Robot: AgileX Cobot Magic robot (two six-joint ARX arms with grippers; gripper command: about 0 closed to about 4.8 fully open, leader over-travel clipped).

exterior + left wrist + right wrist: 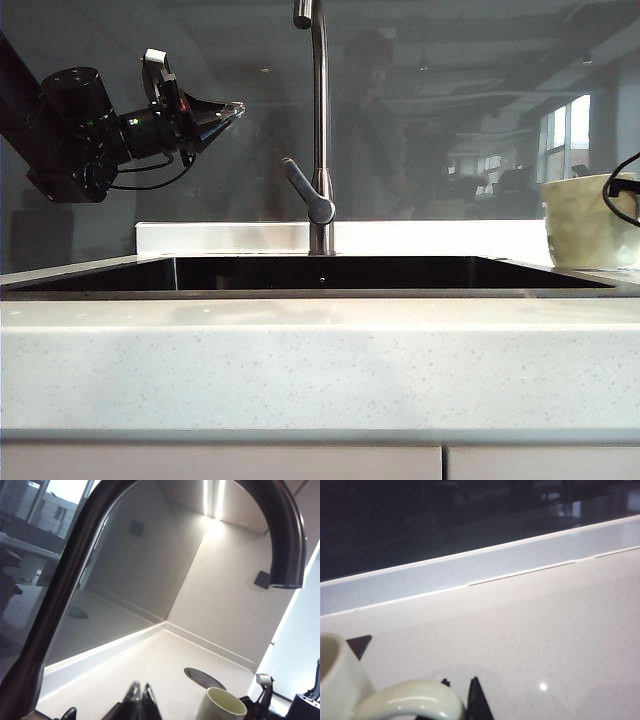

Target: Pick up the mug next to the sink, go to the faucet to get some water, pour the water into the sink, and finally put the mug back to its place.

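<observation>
No brand, label or lettering can be read on anything here. The left gripper (232, 109) hangs in the air up to the left of the faucet (319, 130), well above the sink (320, 274), its fingers (141, 696) pressed together at the tips and gripping nothing. The right gripper (462, 692) is at the far right edge of the worktop (320, 360), beside the sink, where the mug (588, 220) is; in the right wrist view only its dark fingertips (476, 695) show, close against the mug's loop handle (410, 700). The fingers stand a little apart, and they seem to be pinching the handle (their contact is hidden behind it, so I cannot be sure). From the left wrist view the mug's open mouth shows pale and upright.
</observation>
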